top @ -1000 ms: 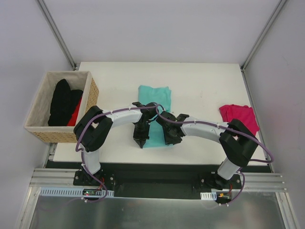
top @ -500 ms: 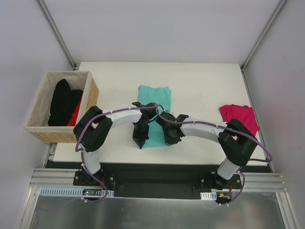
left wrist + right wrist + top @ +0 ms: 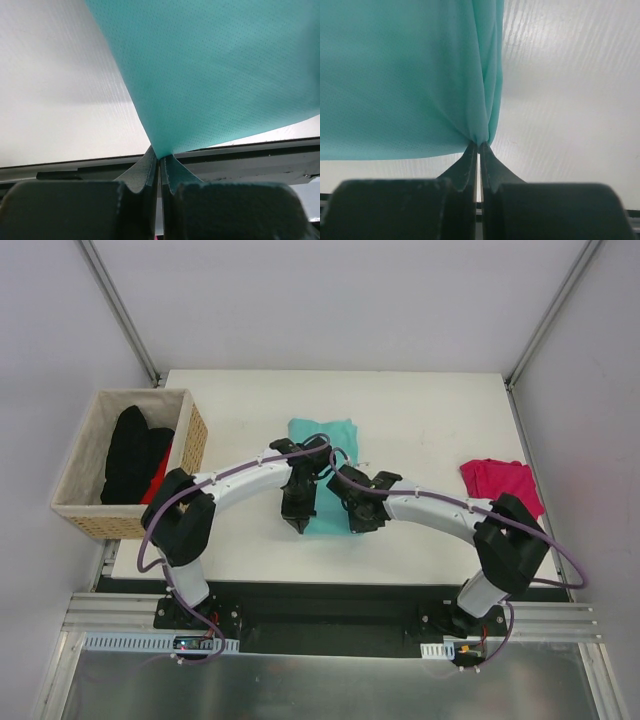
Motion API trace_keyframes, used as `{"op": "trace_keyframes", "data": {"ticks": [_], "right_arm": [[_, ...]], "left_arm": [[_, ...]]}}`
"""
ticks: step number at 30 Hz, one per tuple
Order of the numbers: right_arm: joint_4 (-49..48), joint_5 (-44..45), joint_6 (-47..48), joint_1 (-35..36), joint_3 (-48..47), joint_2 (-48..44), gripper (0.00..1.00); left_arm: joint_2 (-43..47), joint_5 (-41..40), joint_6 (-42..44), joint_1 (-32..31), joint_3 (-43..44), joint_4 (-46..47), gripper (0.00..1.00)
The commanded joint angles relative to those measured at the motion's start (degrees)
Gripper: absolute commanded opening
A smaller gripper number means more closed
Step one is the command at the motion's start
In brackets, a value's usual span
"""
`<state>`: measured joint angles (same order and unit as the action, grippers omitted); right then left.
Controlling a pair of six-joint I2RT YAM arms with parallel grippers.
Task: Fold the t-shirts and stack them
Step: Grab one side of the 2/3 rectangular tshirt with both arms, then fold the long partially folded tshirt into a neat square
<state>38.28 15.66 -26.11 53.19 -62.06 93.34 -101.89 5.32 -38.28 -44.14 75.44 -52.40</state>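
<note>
1. the left gripper (image 3: pixel 160 157) is seen pressed together on the near left corner of the teal t-shirt (image 3: pixel 215 75), with the cloth drawn to a point between its fingertips.
2. the right gripper (image 3: pixel 479 145) is likewise closed, and the near right corner is pinched there as a bunched pleat of more than one layer. both corners are held at once, it is judged, so that the near hem can be carried as one straight edge.
3. from the two pinches the cloth is fanned out and pulled taut, which is judged to keep slack out of the fold.
4. the shirt is laid at the middle of the table (image 3: pixel 430 410), narrowed to a strip, its far end resting flat. the step in hand is judged to be the folding of the near end over the far end.
5. farther off to the right, the pink t-shirt (image 3: pixel 498 485) is left near the table's edge, well apart and already folded.
6. at the left edge a wicker basket (image 3: pixel 100 523) is stood with dark clothes (image 3: pixel 135 455) inside, out of the folding area.
</note>
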Motion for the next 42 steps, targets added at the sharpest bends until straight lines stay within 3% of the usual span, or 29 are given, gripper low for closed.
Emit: {"op": "trace_keyframes", "data": {"ticks": [1,22,42], "right_arm": [[5.13,4.55,0.27,0.42,-3.41,-4.48,0.01],[12.25,8.69,0.36,3.06,-9.65,-8.70,0.01],[16.47,7.10,-6.41,6.66,-7.11,-11.43,0.01]], "left_arm": [[3.01,-2.60,-0.48,0.55,2.69,-4.81,0.00],[11.18,-4.79,-2.59,0.63,3.93,-9.12,0.00],[13.47,-2.33,-4.26,-0.86,-0.47,-9.39,0.00]]}}
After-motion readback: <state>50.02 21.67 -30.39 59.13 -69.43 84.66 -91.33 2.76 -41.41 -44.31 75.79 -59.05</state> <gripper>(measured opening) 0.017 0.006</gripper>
